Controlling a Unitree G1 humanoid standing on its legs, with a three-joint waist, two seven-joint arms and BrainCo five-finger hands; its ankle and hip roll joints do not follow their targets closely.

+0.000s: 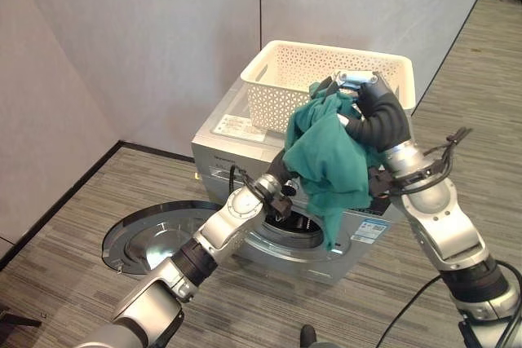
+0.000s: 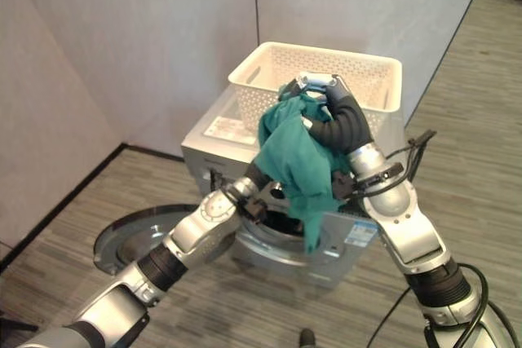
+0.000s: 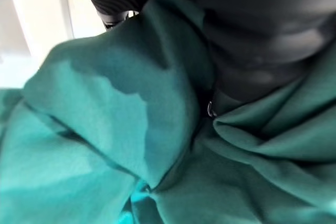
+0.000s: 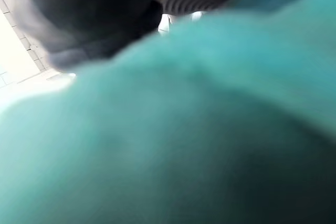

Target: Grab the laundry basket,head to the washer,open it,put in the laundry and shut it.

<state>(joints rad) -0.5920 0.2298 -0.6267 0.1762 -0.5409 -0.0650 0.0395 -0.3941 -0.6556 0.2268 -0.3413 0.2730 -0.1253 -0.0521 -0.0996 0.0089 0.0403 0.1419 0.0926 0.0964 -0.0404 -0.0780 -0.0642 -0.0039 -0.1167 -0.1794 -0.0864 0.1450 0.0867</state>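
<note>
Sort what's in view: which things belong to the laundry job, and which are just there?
Job:
green garment, gripped by right hand
white basket on the washer
open washer door
left hand at the drum opening

Just there:
grey partition walls

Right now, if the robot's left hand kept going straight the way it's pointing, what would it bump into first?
Probably the green cloth: the left hand reaches up under it, its fingers hidden. Past that stands the white basket, though depth is hard to judge.
</note>
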